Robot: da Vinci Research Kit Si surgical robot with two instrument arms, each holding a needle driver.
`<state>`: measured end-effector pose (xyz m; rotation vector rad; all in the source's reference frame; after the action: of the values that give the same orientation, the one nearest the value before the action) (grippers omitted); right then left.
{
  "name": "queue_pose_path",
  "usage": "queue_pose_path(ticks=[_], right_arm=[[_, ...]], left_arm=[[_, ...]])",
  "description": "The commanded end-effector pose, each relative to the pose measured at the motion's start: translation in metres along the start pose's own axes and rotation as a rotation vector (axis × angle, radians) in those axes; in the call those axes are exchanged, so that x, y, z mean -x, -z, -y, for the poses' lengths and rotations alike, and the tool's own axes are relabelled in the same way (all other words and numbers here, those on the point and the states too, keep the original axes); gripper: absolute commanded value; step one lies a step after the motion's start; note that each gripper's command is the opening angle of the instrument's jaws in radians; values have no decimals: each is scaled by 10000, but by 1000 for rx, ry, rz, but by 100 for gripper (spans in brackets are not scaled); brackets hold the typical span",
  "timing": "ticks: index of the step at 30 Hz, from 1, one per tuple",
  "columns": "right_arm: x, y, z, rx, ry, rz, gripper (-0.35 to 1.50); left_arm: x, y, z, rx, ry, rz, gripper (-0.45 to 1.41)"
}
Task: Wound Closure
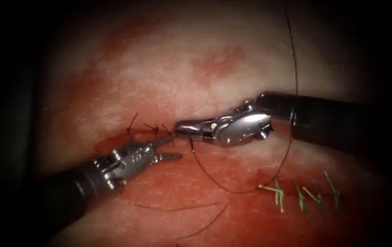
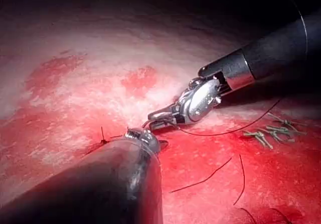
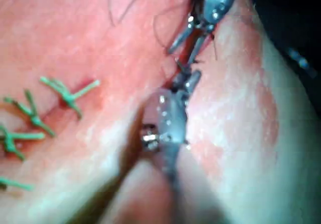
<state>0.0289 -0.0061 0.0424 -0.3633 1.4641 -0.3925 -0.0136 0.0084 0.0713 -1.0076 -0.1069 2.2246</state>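
The left tool [image 1: 166,148] is seen with its jaws spread apart beside the dark stitches [image 1: 152,129], one jaw lying toward the knots and the other held off over the tissue [image 1: 168,68]; nothing is gripped between them. The right tool [image 1: 184,128] is met tip to tip with it, its jaws drawn together, and the dark thread [image 1: 232,190] is seen to leave from just under them, loop down and to the right, then rise past the shaft. It is probably clamped on that thread, though the contact itself is hidden. The needle cannot be made out. Green stitches [image 1: 301,194] lie well apart, further right along the cut. The step in hand is judged to be thread handling at a knot; steady tension and a clean regrasp by the left tool would be called for.
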Motion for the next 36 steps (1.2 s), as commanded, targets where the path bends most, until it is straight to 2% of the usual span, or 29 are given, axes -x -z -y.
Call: queue_pose_path(ticks=[1, 4, 10, 14, 25, 26, 33, 36], right_arm=[[4, -7, 1, 2, -8, -4, -35], [4, -7, 1, 0, -9, -7, -35], [7, -8, 1, -2, -49, -5, -35], [10, -10, 10, -48, -60, 1, -35], [12, -23, 26, -140, -179, 12, -35], [14, -23, 29, -156, -237, 21, -35], [13, -17, 19, -123, -249, 33, -35], [8, -13, 7, -67, -235, 34, -35]], left_arm=[[4, -3, 2, 11, 11, 16, 12], [11, 5, 3, 17, 23, 62, 2], [13, 1, -2, 7, 27, 81, 2], [23, -2, -13, 23, 35, 141, 4], [25, -5, -17, 33, 34, 151, 7], [25, -5, -17, 34, 33, 153, 7], [25, -5, -17, 33, 33, 154, 7], [25, -7, -18, 31, 34, 154, 9]])
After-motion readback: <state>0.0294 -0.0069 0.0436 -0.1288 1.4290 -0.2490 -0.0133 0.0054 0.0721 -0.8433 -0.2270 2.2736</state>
